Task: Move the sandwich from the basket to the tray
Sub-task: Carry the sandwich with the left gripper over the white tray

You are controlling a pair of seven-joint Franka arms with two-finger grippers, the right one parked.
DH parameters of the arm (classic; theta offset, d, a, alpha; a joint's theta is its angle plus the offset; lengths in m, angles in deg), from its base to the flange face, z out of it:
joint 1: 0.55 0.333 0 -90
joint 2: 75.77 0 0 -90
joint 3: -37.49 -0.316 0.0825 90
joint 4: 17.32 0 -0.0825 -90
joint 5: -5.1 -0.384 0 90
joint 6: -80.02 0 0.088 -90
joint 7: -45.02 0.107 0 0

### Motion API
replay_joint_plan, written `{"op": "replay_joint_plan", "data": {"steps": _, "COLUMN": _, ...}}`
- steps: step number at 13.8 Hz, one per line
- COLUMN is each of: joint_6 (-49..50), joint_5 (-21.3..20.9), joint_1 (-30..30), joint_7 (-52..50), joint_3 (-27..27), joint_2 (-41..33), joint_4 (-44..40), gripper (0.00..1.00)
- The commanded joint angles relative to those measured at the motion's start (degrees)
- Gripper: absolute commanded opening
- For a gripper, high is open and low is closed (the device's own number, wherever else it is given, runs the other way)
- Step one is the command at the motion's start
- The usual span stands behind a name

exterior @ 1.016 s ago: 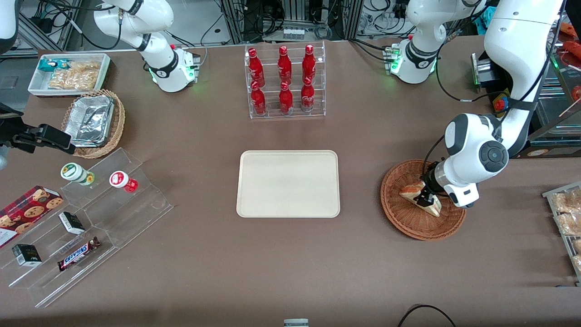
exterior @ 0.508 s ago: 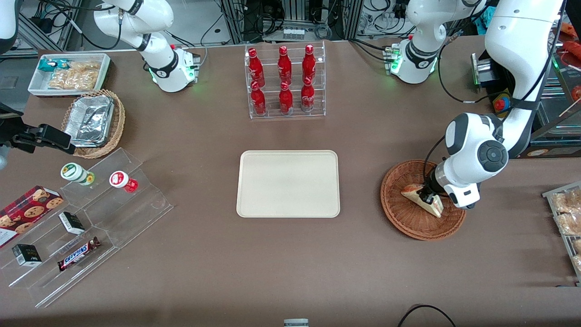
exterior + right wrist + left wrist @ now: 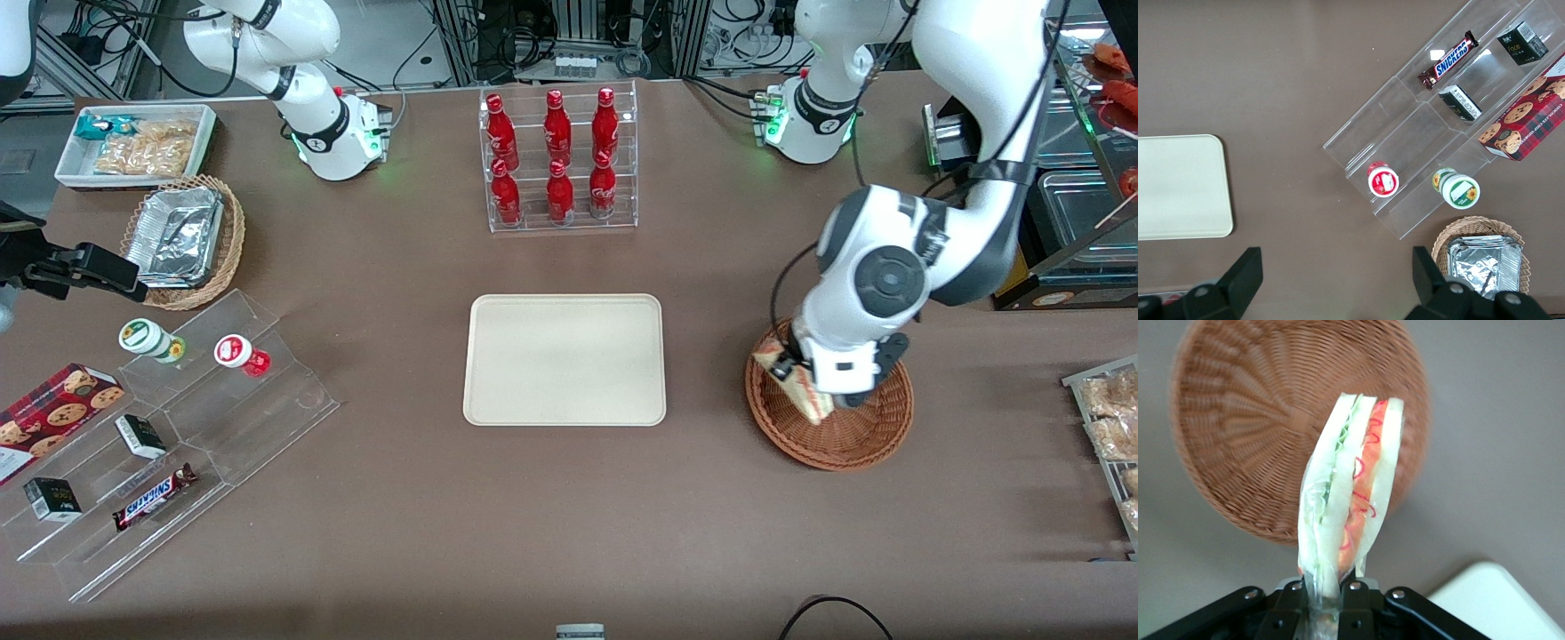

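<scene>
held clear of the basket now: sandwich pinched by its narrow end in the gripper, jaws clenched on the wrapped tip, wedge sticking out with nothing under it. seen from the front, sandwich hanging above the basket's rim on the side toward the tray, gripper tucked under the working arm's wrist. tray well apart across bare brown surface, nothing lying on it.

risks, judged from this grip:

- thin purchase. only the tip caught, most of the wedge cantilevered; a quick swing toward the tray likely to make it pivot or slide out, landing on the surface short of the tray.
- soft bread and slippery film. layers of white bread, orange-red and green filling bowing slightly along the cut edge; squeezing harder likely to crush rather than secure, squeezing less likely to let the wrap slip.
- low carry. too little height over the basket rim or the tray's raised rim could snag the hanging end and tear it loose.
- release angle. let go while standing on edge, likely to topple or roll off near the tray's rim; better lowered near the middle and laid flat.
- layers splitting apart if dropped from height.
</scene>
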Motion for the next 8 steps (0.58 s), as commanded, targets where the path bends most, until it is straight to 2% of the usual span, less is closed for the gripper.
{"op": "replay_joint_plan", "data": {"steps": 1, "joint_6": 4.7, "joint_5": -0.4, "joint_1": -5.3, "joint_7": 2.3, "joint_3": -0.2, "joint_2": 4.0, "joint_4": -7.0, "gripper": 0.04}}
{"op": "replay_joint_plan", "data": {"steps": 8, "joint_6": 4.8, "joint_5": 0.1, "joint_1": -23.2, "joint_7": 0.8, "joint_3": 0.1, "joint_2": 19.4, "joint_4": -25.2, "gripper": 0.04}}
